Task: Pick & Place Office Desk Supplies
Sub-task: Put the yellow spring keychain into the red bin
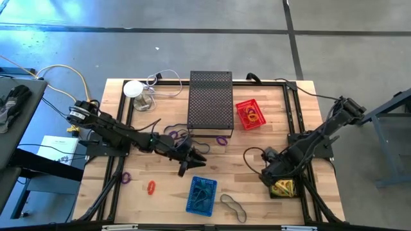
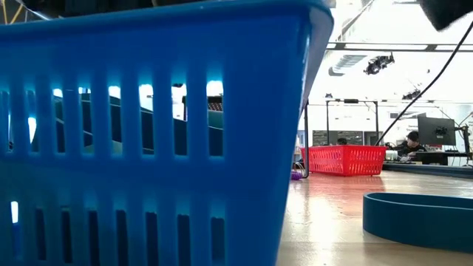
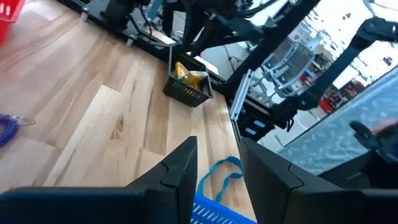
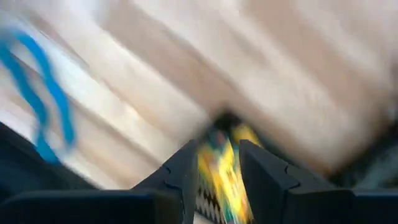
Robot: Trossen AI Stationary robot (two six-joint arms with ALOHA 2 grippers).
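Note:
My right gripper hangs pointing down over a small black basket of yellow packets at the table's near right, and is part open and holds nothing. My left gripper reaches level across the table's middle, just beyond the blue basket. It is open with nothing between its fingers. Loose rubber bands lie flat on the wood: purple ones, an orange one and a blue one near the front edge. My right gripper has nothing between its two fingers, which come from above. The packets in the basket show below, through the gap between them. The view is blurred.
A tall black mesh box stands at the far middle, with a red basket to its right. A white round object with a cable sits far left. The blue basket fills most of the low view. Bare wood lies between the two arms.

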